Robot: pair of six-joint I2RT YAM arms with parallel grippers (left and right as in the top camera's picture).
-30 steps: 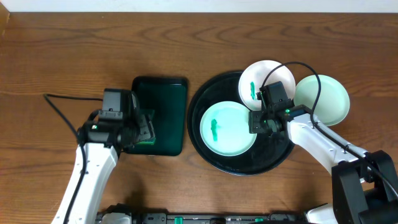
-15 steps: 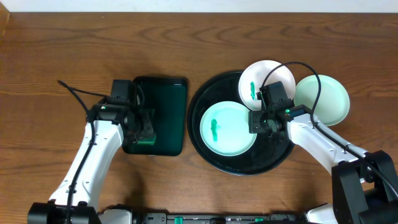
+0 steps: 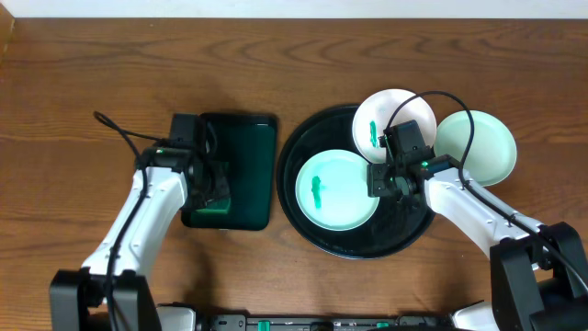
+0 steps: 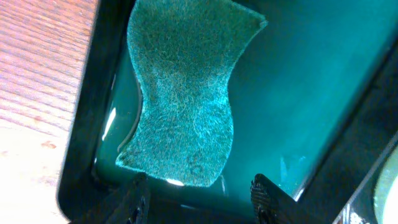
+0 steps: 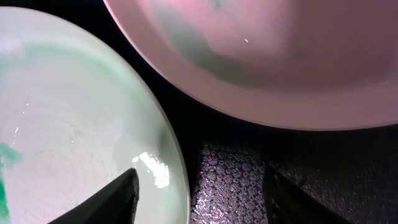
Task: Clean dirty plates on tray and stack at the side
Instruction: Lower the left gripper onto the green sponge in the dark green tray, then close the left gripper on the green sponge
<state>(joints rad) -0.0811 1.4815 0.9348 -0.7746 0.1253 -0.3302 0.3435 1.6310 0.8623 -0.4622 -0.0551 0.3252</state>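
Plate 1 (image 3: 336,190), mint with a green smear at centre, lies flat inside the black tray (image 3: 358,246). Plate 2 (image 3: 377,110), white and also smeared, sits at the tray's far-right rim and overlaps it. Plate 3 (image 3: 478,147), no smear visible, rests on the desk (image 3: 92,74) just beside the tray, right side. No plate has shifted over the last second.

Right end effector (image 5: 202,199): unmoved, parked at the right edge of plate 1. Jaws are wide apart and empty, one finger over the plate rim and the other over the bare tray.

Change noted: the left arm has swung further in over the dark green tray (image 3: 248,156). Left end effector (image 4: 199,190) now hangs above the near edge of the green scrub pad (image 4: 186,106), which lies in that tray. Jaws are spread and have hold of nothing.

Judgement: the pad pickup is being lined up and wiping has not begun. Two smeared plates remain to clean. The stack at the side is at most plate 3.
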